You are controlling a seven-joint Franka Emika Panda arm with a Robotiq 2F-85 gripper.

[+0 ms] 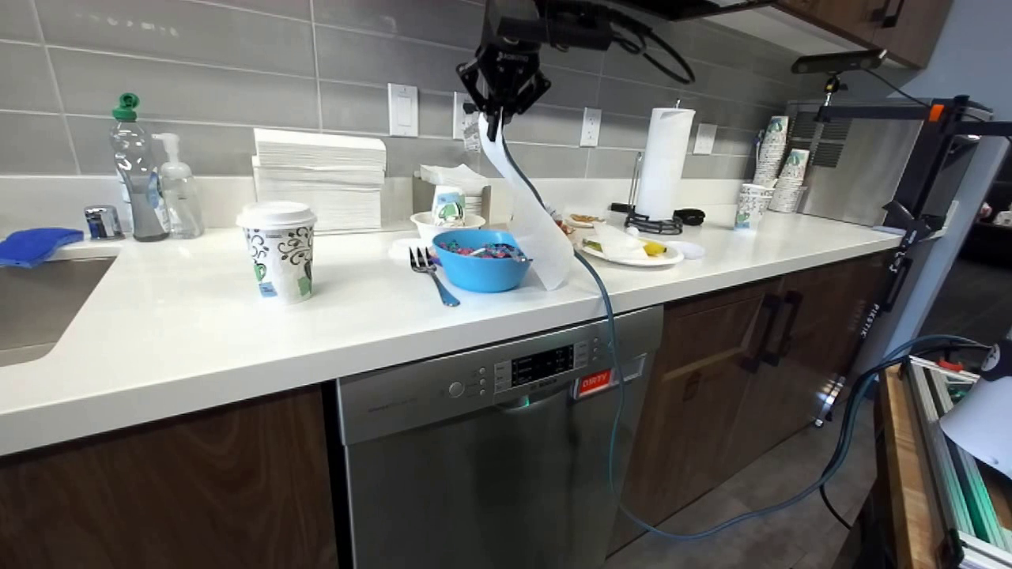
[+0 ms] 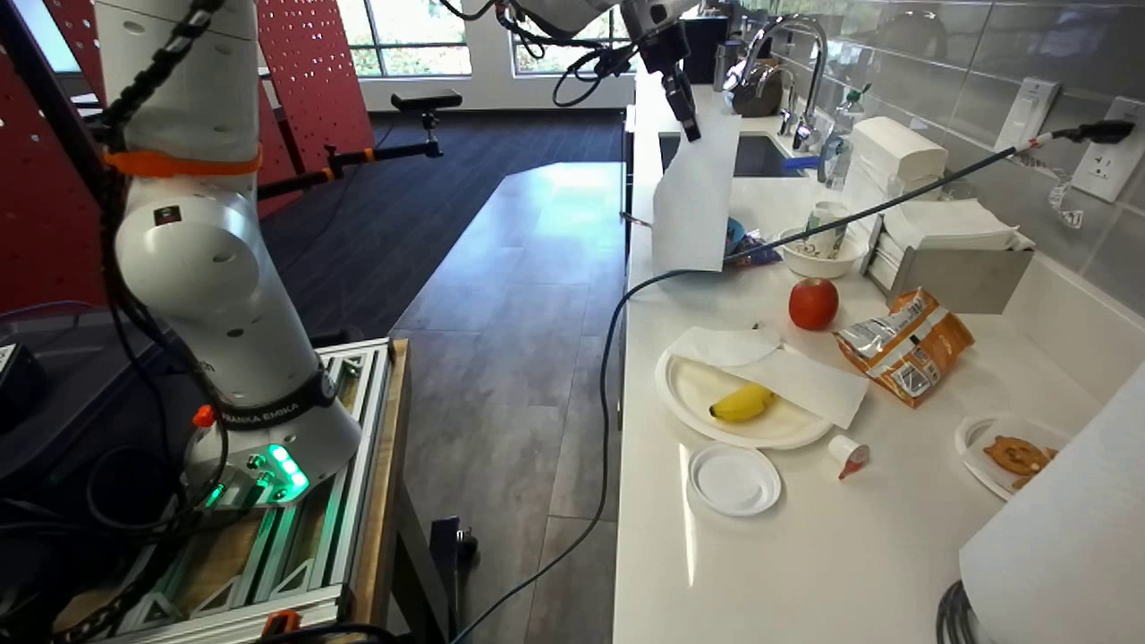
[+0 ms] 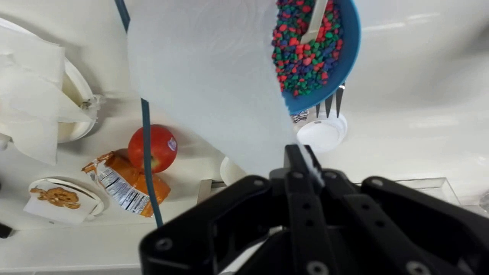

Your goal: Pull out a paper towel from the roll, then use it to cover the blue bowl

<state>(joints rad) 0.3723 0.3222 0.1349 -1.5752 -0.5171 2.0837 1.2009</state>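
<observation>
Towel of thin, limp white paper (image 2: 693,210), free of the tall white cylindrical roll (image 1: 666,162) near the back edge of the pale counter (image 1: 198,324), hanging by its upper end from the black two-fingered hand (image 3: 302,149), clamped together on it. Below the hand, close to the front edge: round, shallow, bright blue bowl (image 1: 482,273), not yet covered. Deciding relation: long axis slanting down from the hand toward the roll's end of the counter, loose end just beside the bowl, contact beneath impossible to tell. Next, probably: a shift toward the edge by the grey metal sink (image 1: 47,304), trailing that loose end over the bowl. Possible snag: slim dark-blue cable (image 3: 146,133) alongside.
</observation>
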